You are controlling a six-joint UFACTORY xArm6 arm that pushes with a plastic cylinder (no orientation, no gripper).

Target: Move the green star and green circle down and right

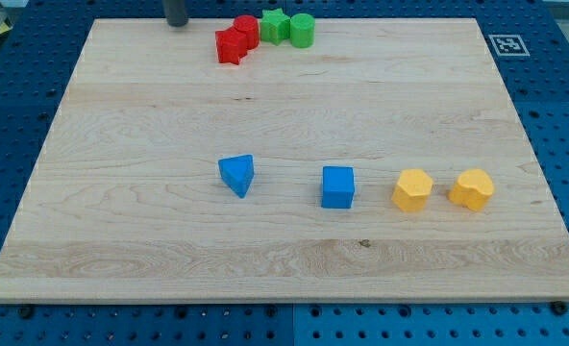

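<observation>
The green star (pixel 275 25) and the green circle (pixel 302 31) sit side by side at the view's top edge of the wooden board (pixel 121 240), the circle to the right of the star. A red circle (pixel 246 30) touches the star's left side, and a red star (pixel 231 46) lies just below-left of it. My tip (pixel 177 23) is at the top of the view, left of the red blocks and clear of all blocks.
A blue triangle (pixel 236 175) and a blue cube (pixel 338 186) lie mid-board. Two yellow blocks (pixel 412 189) (pixel 471 188) lie to their right. A printed marker tag (pixel 507 44) is at the top right corner.
</observation>
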